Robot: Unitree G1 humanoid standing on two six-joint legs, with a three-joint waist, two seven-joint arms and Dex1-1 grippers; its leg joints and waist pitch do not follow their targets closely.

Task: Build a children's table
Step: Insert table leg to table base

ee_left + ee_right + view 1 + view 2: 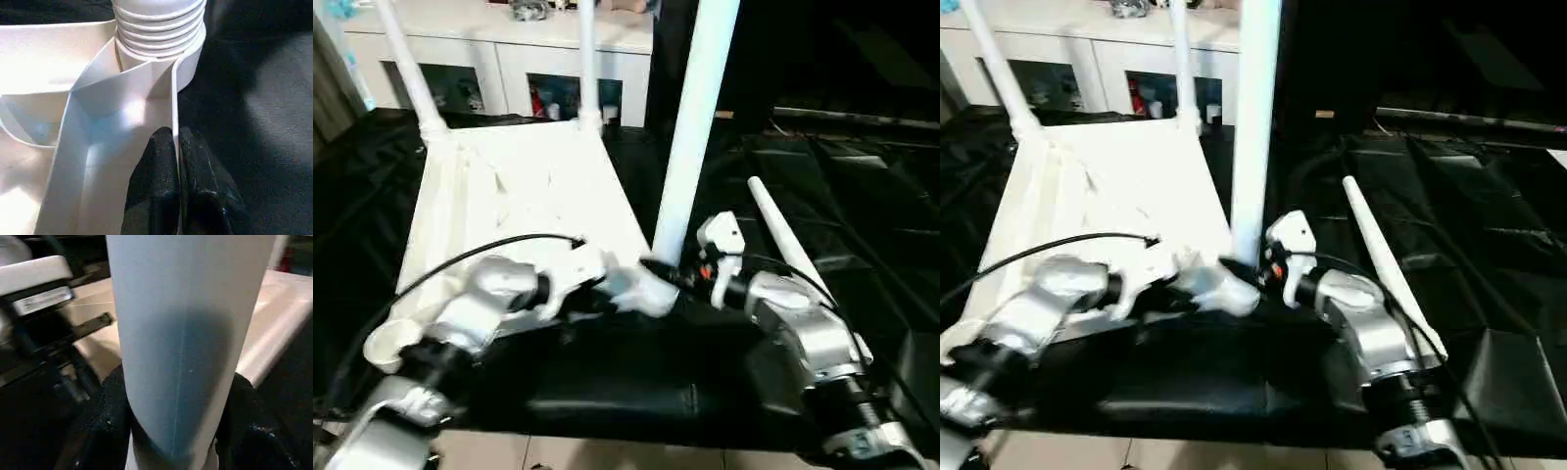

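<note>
A: How is the right gripper (171, 431) seen to stand?

B: It is clamped around the near leg (690, 147), one black finger (110, 416) pressed to each side of the white tube, low down by the corner socket (646, 289). The leg is held upright, and its threaded end (159, 24) is seen seated in that socket.

A: And the left gripper (178, 147)?

B: Its fingers are pinched together on the raised rim (175, 98) of the table top (524, 211), the thin white wall caught between the two black pads, just beside the same corner.

A: Where is the table top placed?

B: It is laid upside down on a black cloth (636, 382), its ribbed underside turned up. Two further legs are stood in the far corners, a far left leg (411, 73) leaning a little outward and a far right leg (588, 59) more nearly upright. An empty socket (389, 345) is seen at the near left corner, by the left forearm.

A: Is the fourth leg accounted for?

B: A loose leg (788, 245) is laid flat on the cloth to the right of the top, just beyond the right forearm.

A: What is seen behind?

B: A white cabinet (509, 54) with glass-front shelves is stood beyond the far edge of the top
</note>
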